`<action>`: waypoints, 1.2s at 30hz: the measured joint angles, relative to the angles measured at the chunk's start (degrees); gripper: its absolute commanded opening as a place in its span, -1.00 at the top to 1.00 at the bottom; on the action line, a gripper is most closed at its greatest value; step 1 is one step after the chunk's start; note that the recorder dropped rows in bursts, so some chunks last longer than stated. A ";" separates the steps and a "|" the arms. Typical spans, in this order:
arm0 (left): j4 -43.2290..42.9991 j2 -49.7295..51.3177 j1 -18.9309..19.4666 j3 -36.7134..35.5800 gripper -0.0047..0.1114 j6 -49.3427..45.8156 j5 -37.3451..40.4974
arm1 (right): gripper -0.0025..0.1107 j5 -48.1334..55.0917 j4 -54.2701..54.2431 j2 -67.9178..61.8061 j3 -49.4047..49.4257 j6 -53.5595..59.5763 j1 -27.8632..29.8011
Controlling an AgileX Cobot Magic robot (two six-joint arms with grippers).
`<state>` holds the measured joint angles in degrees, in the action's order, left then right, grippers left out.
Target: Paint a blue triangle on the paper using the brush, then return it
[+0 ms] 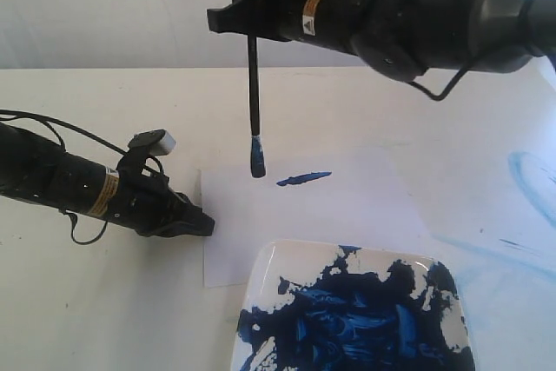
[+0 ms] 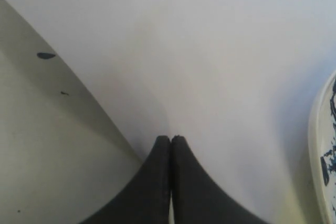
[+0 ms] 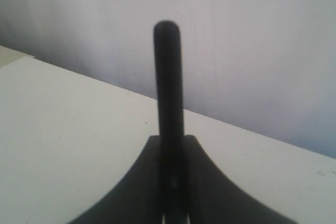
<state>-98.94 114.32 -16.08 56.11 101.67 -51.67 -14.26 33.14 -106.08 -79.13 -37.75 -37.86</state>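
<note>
Right arm reaching level from the right, held high, right gripper [image 1: 228,16] clamped on the brush [image 1: 254,84], handle upright, blue tip down at the paper's [image 1: 347,210] far left, short blue stroke [image 1: 304,178] just right of it, left gripper [image 1: 205,223] low at the paper's left edge, jaws pressed together, empty.

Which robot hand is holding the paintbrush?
The right gripper, raised above the paper, clamps the brush. The left gripper, shut and empty, rests low at the paper's edge.

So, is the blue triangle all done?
No, the paper carries only one short blue stroke, near the tip of the raised brush.
</note>
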 measured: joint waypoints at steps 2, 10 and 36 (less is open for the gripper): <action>0.00 0.00 0.00 0.00 0.92 0.00 0.00 | 0.96 1.43 -11.87 0.47 0.23 10.86 -1.09; 0.00 0.00 0.00 0.00 0.92 0.00 0.00 | 0.96 -9.97 -75.52 3.60 7.29 64.00 -5.36; 0.00 0.00 0.00 0.00 0.92 0.00 0.00 | 0.96 -25.14 -98.61 2.61 10.36 78.27 -11.17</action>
<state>-98.94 114.32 -16.08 56.11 101.67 -51.67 -39.40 -65.47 -103.47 -68.76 40.52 -49.03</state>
